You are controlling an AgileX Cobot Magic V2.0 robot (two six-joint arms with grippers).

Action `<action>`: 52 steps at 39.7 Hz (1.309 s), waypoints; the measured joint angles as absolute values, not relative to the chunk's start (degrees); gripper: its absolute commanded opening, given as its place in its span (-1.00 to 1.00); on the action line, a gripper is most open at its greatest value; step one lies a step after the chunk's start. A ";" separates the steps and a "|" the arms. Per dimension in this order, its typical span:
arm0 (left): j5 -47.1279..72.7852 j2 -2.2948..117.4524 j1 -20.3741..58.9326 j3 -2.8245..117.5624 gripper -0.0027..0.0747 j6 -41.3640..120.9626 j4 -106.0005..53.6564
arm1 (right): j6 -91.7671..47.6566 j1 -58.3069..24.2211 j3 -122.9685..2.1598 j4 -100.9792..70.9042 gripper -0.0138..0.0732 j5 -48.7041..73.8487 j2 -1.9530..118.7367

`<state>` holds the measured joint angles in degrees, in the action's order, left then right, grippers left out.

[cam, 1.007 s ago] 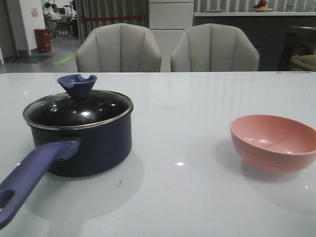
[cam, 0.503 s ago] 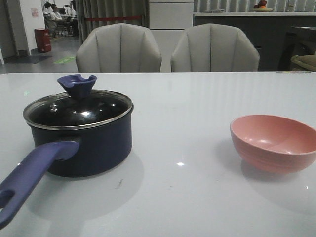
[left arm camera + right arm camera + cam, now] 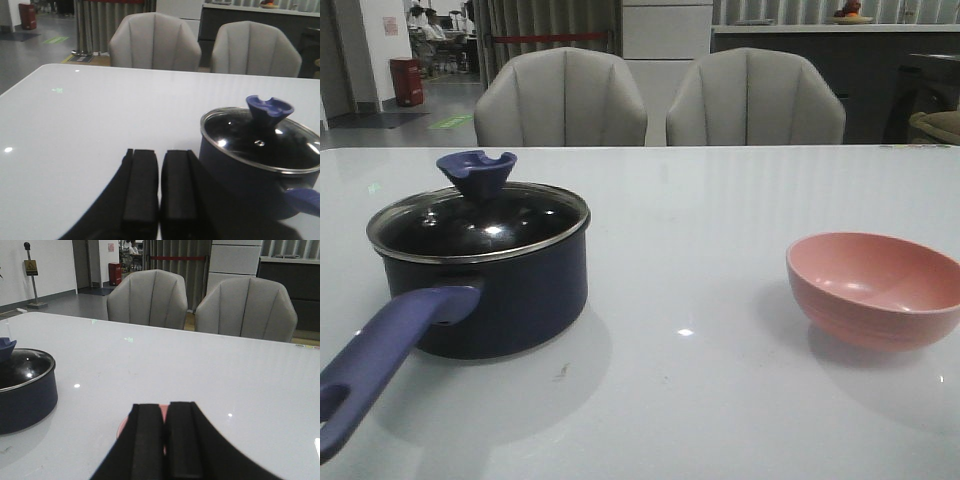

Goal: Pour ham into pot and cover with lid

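The dark navy pot [image 3: 510, 300] stands on the left of the white table [image 3: 700, 400], its purple-blue handle [image 3: 375, 365] pointing toward the front-left corner. The glass lid [image 3: 480, 225] with its notched blue knob [image 3: 476, 172] sits on the pot. No ham shows in any view. My left gripper [image 3: 160, 155] is shut with nothing in it, close beside the pot [image 3: 235, 180] and lid [image 3: 265, 145]. My right gripper [image 3: 166, 407] is shut and holds nothing, hovering over the pink bowl [image 3: 121, 429]; the pot [image 3: 25, 400] lies off to the left. Neither gripper appears in the front view.
A pink bowl [image 3: 875, 290] stands at the right of the table, and its visible inside looks empty. Two grey chairs [image 3: 560, 100] [image 3: 755, 100] stand behind the table's far edge.
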<state>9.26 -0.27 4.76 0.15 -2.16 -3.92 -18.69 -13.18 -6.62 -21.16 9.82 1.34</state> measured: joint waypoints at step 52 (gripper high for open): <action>6.67 -0.27 5.09 -0.21 -0.62 -2.16 -1.03 | -18.69 -13.18 -6.62 -21.16 -0.34 10.02 1.34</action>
<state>6.67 -0.27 5.09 -0.21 -2.16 -1.03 -18.69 -13.18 -6.62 -21.16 10.02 1.34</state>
